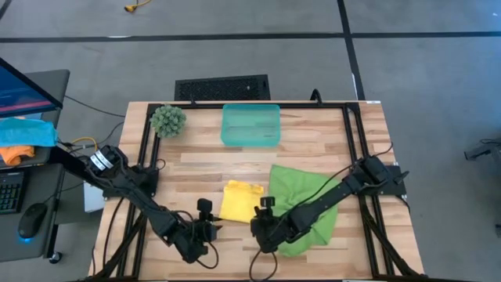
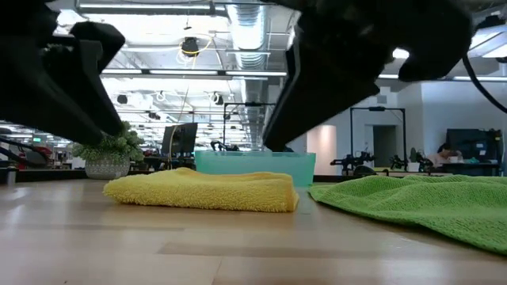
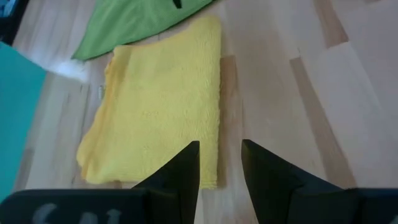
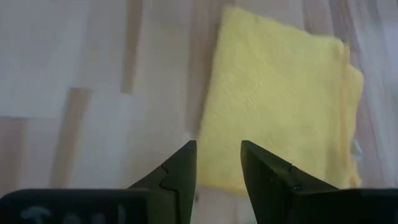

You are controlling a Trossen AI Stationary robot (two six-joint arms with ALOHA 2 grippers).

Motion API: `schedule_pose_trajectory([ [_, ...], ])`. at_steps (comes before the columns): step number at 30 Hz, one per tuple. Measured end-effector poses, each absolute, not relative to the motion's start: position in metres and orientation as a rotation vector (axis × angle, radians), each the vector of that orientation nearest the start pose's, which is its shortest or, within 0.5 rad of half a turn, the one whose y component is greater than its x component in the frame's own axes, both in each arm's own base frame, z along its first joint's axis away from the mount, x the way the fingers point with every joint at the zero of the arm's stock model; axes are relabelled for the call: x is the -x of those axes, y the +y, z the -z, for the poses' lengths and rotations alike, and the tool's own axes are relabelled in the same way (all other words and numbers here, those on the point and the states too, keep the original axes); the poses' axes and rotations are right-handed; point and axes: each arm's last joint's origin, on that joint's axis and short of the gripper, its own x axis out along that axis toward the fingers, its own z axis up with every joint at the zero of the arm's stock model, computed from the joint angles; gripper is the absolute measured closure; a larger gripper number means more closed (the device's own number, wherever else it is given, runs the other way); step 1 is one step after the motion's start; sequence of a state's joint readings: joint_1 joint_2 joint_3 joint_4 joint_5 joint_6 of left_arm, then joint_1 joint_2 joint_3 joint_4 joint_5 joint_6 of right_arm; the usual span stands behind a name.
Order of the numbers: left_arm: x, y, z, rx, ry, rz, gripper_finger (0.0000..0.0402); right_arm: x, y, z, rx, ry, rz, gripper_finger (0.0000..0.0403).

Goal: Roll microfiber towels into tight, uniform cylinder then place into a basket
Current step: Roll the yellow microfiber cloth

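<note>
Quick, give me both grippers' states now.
Left gripper: open, empty, at the yellow towel's near edge.
Right gripper: open, empty, at the same towel's near edge.

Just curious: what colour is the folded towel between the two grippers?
Bright yellow, clearest in the left wrist view.

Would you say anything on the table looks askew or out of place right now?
Mildly: the green towel lies spread at an angle, with the right arm over it. The yellow towel is folded flat, and the basket sits empty.
</note>
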State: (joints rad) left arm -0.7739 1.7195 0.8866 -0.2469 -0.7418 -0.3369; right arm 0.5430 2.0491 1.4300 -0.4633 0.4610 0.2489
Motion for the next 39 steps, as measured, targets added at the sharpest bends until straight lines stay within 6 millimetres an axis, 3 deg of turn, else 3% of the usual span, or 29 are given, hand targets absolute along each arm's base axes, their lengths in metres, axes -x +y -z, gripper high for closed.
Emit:
schedule_pose_trajectory([
  [9,-0.236,-0.182,-0.128,-0.401,0.809,-0.137,0.0291,-0.370,0.209,-0.164,0.260,0.909,-0.008,0.0255],
  [19,-0.246,-0.176,-0.127,-0.280,0.867,-0.049,0.0288,-0.370,0.209,-0.164,0.253,0.911,-0.005,0.0254],
  [32,-0.250,-0.170,-0.128,-0.325,0.847,-0.098,0.0180,-0.369,0.202,-0.160,0.275,0.936,0.012,0.0183],
  [39,-0.255,-0.162,-0.128,-0.304,0.856,-0.123,0.0172,-0.360,0.196,-0.138,0.280,0.950,0.013,0.0181],
])
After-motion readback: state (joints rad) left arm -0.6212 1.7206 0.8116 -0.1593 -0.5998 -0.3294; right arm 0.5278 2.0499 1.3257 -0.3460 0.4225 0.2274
